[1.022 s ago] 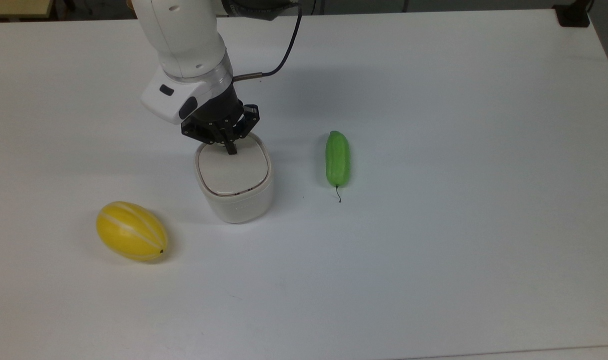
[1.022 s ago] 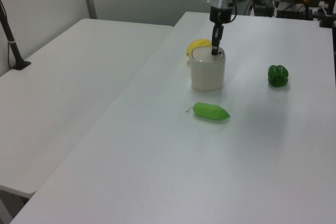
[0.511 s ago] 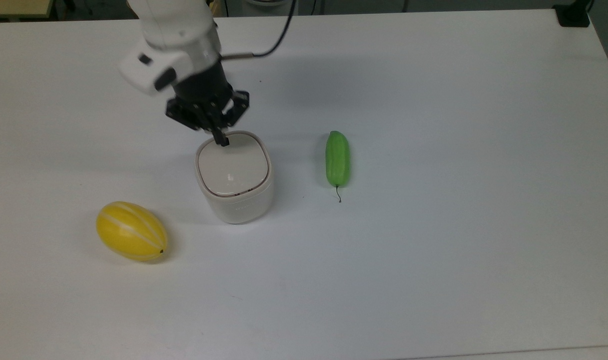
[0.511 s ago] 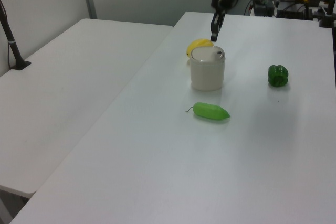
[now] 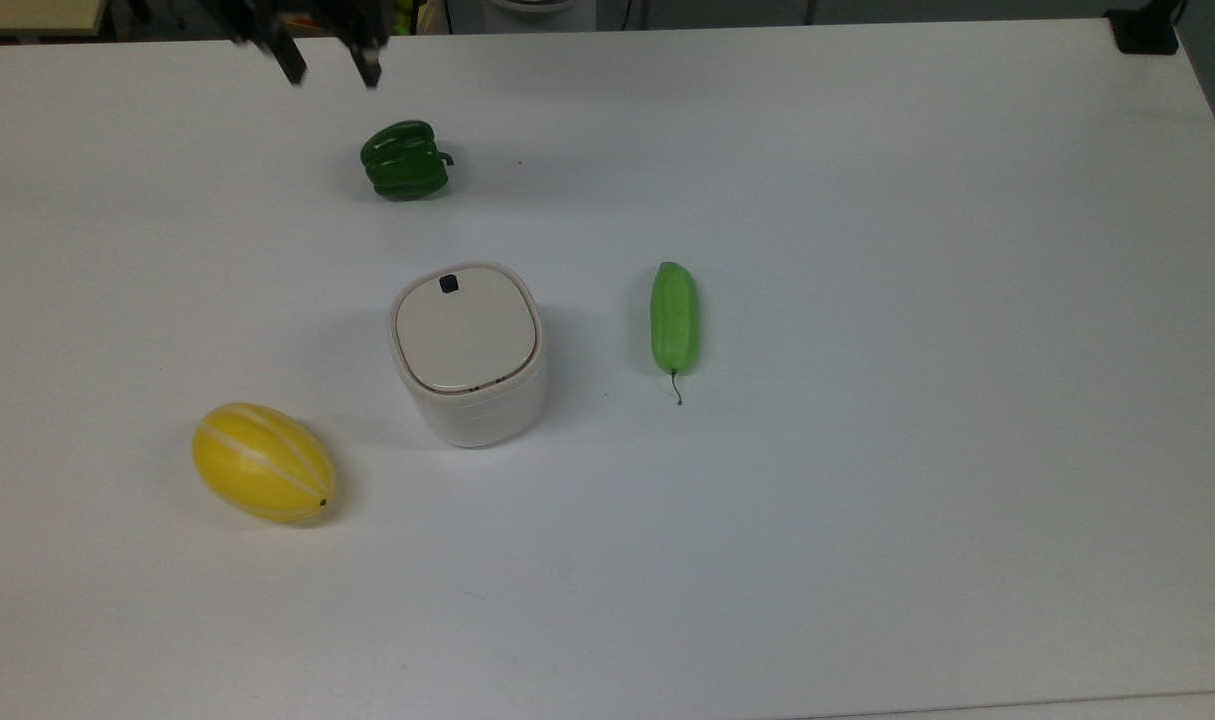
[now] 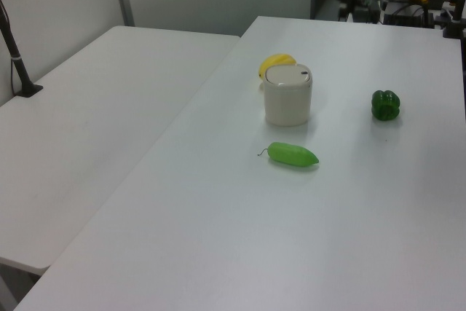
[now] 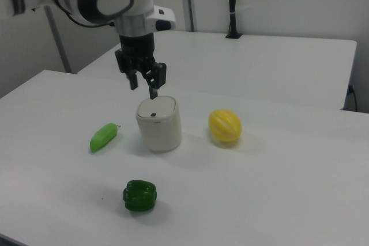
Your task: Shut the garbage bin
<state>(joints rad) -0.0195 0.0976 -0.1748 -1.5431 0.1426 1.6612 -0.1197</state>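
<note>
The garbage bin (image 5: 472,400), a cream-white rounded-square tub, stands mid-table with its beige lid (image 5: 465,330) lying flat on top, black square mark (image 5: 449,284) showing. In the top view my gripper (image 5: 329,68) is at the upper left edge, well away from the bin, with its two dark fingers (image 5: 290,66) apart and nothing between them. In the right view the gripper (image 7: 143,87) hangs open just above the bin (image 7: 158,125), not touching the lid. The bin (image 6: 287,96) also stands in the left view.
A green bell pepper (image 5: 404,160) lies beyond the bin in the top view. A green cucumber (image 5: 674,317) lies to the top view's right of the bin, a yellow melon (image 5: 263,476) to its lower left. The white table (image 5: 917,400) spreads wide on the right.
The gripper has lifted off the lid, drawn away to the top view's upper left and spread its fingers. The green pepper, earlier hidden under the arm, now shows.
</note>
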